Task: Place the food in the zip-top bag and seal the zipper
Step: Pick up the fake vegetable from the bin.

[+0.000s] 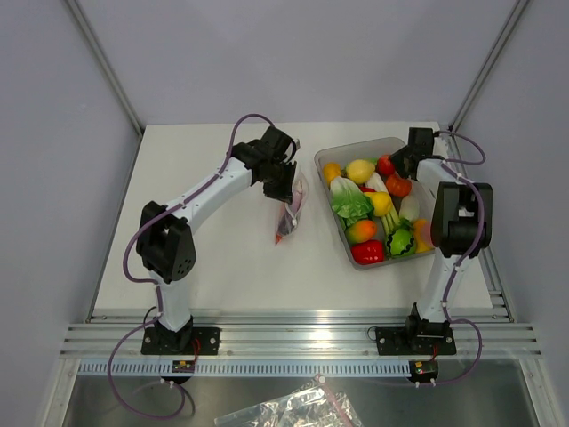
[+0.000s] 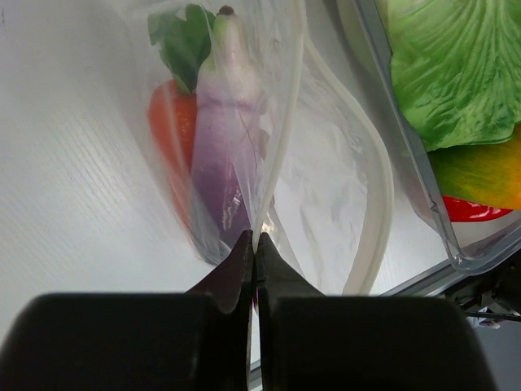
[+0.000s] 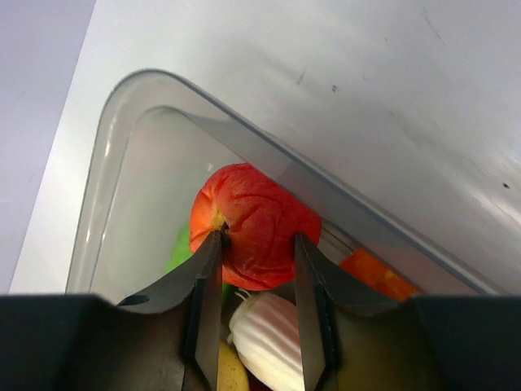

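Note:
My left gripper (image 1: 286, 191) (image 2: 254, 240) is shut on the edge of the clear zip-top bag (image 1: 290, 218) (image 2: 326, 204), which hangs from it down to the table just left of the bin. Inside the bag lie a purple eggplant (image 2: 224, 155) and a red-orange piece with a green top (image 2: 167, 122). The whitish zipper (image 2: 378, 212) curves apart, so the mouth gapes. At the bin's far end my right gripper (image 1: 392, 165) (image 3: 259, 244) is shut on a round red-orange toy fruit (image 3: 260, 220), one finger on each side.
The clear bin (image 1: 338, 151) (image 3: 106, 138) at the right holds several toy foods, among them green lettuce (image 1: 351, 203) (image 2: 456, 73), a yellow lemon (image 1: 360, 171) and a white ribbed piece (image 3: 269, 334). Another crumpled clear bag (image 1: 293, 409) lies below the rail in front.

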You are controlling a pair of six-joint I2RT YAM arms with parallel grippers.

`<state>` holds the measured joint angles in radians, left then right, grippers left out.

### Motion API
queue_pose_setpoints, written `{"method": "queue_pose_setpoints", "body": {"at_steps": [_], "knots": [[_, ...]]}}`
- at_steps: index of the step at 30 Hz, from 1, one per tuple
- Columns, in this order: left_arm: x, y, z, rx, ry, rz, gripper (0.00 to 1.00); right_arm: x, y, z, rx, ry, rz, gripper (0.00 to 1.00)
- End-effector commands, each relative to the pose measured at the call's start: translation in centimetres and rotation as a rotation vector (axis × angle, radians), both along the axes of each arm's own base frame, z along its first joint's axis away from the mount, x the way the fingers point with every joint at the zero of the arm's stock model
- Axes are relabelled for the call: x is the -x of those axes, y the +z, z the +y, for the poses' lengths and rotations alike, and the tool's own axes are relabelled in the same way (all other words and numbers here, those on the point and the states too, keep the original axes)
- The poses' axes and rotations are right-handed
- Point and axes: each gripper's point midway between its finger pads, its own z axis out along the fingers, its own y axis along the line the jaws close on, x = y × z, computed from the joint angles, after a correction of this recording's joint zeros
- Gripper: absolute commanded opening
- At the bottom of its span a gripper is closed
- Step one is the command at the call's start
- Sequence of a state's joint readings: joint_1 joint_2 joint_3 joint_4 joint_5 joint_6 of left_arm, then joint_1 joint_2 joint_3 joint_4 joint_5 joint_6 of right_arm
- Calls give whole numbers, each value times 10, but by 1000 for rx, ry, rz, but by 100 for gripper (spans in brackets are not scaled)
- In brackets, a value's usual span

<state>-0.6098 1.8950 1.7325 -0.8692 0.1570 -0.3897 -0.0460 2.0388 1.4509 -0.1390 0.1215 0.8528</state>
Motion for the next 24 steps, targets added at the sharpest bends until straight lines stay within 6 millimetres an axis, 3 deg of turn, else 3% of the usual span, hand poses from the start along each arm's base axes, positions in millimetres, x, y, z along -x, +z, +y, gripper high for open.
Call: {"method": "queue_pose_setpoints", "body": {"at_steps": [1, 3, 4, 8, 15, 20, 22, 24], "knots": [[-2, 11, -5, 25, -20, -40, 0, 5, 62, -7, 51, -14, -144, 31], [-4, 11, -5, 22, -19, -44, 0, 16, 64, -8, 69, -9, -147, 30], [-5, 12, -6, 23, -20, -46, 0, 19, 77, -8, 75, -4, -171, 31], [-6, 12, -5, 19, -21, -54, 0, 32, 79, -1, 80, 56, -162, 31], [-6, 11, -6, 17, -23, -51, 0, 52, 57, 9, 68, 116, -123, 30], [-7, 8, -7, 18, -21, -47, 0, 52, 61, 11, 87, 154, -119, 31], [-8, 9, -7, 20, -21, -49, 0, 48, 65, 14, 93, 186, -127, 41], [-8, 9, -7, 20, -21, -50, 0, 50, 66, 14, 104, 207, -95, 62]]}}
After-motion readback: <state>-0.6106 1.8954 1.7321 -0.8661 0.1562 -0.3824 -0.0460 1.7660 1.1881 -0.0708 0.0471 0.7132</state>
